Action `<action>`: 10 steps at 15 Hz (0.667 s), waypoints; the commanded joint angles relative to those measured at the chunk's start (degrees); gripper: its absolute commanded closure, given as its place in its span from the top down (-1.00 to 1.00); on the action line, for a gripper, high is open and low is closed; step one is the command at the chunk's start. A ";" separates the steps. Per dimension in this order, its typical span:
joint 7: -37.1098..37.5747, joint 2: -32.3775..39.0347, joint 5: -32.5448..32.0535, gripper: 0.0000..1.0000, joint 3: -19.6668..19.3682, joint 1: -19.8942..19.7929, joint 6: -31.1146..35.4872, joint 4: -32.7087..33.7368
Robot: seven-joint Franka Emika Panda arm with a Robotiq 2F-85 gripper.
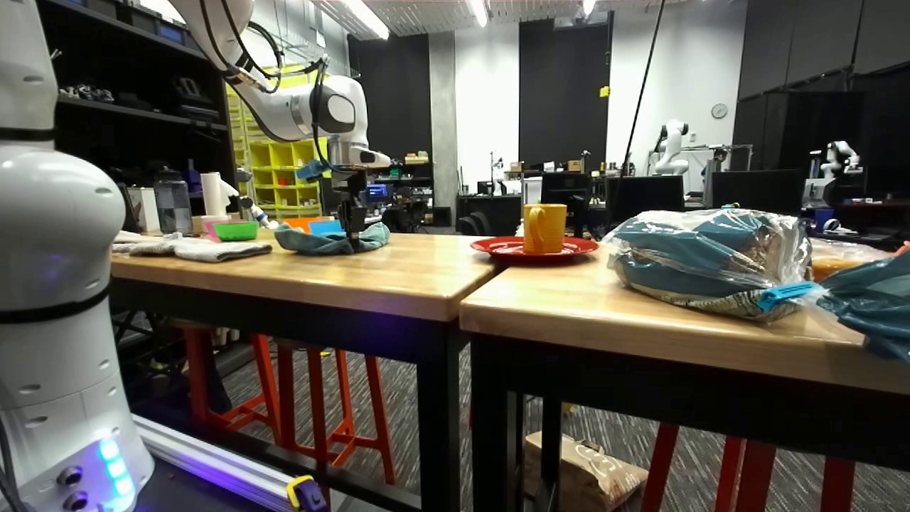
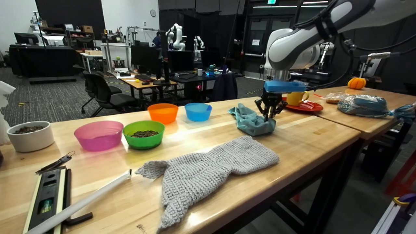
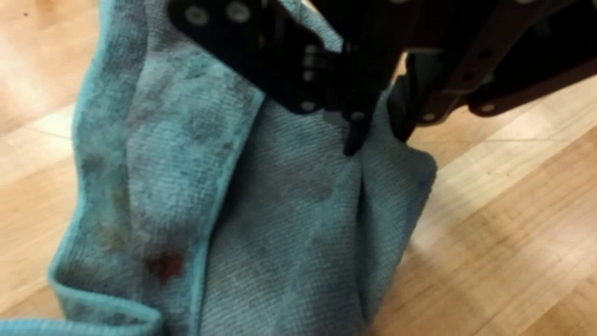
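A teal cloth (image 3: 289,210) lies crumpled on the wooden table, with a dark red stain (image 3: 164,266) on one fold. It also shows in both exterior views (image 2: 248,122) (image 1: 313,242). My gripper (image 3: 377,137) points down at the cloth's edge, with its black fingers (image 3: 357,135) close together on either side of a raised fold. The fold is pinched between them, and a crease runs away from the fingertips. The gripper also shows low over the cloth in both exterior views (image 2: 269,117) (image 1: 351,238). The part of the fold higher between the fingers is partly hidden.
A grey knitted cloth (image 2: 211,169) lies nearby. Orange (image 2: 163,113), blue (image 2: 197,112), green (image 2: 143,139) and pink (image 2: 99,136) bowls stand along the table. A yellow mug (image 1: 544,229) stands on a red plate (image 1: 490,246) by the table joint. A bagged loaf (image 1: 711,256) lies beyond.
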 commanded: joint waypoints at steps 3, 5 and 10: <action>1.33 -2.21 -0.34 -0.97 -0.02 0.73 -0.35 0.39; 2.01 -3.47 -1.25 -0.96 0.44 1.06 1.46 -0.19; 2.71 -5.83 -2.14 -0.96 2.37 2.52 5.17 -1.70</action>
